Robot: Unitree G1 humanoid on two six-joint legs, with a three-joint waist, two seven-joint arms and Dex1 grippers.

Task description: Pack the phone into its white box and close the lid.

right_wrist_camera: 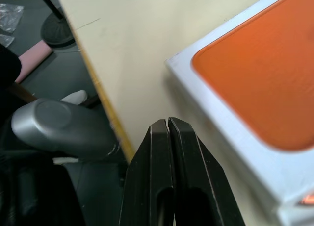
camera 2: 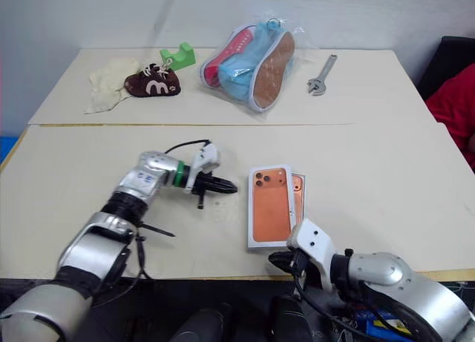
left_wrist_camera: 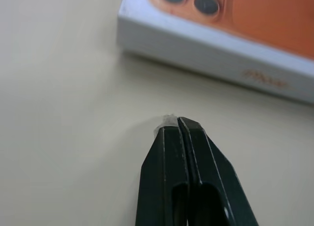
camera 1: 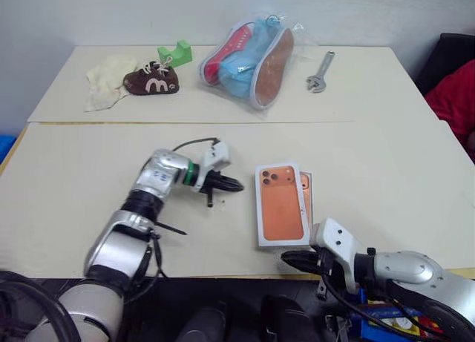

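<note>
Closed right gripper (right_wrist_camera: 168,122) beside lid (right_wrist_camera: 255,88)

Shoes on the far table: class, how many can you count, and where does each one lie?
3: a small brown shoe beside the green block, and a pink shoe and a blue shoe in one clear bag; others may be hidden.

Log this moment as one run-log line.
lid: on, skewed over white box | left claw: shut, empty, beside lid | right claw: shut, empty, at table's near edge

My head pair looks down over the table (camera 1: 89,171); each wrist camera peers along its closed fingers, close to the lid (left_wrist_camera: 216,49) they share.
</note>
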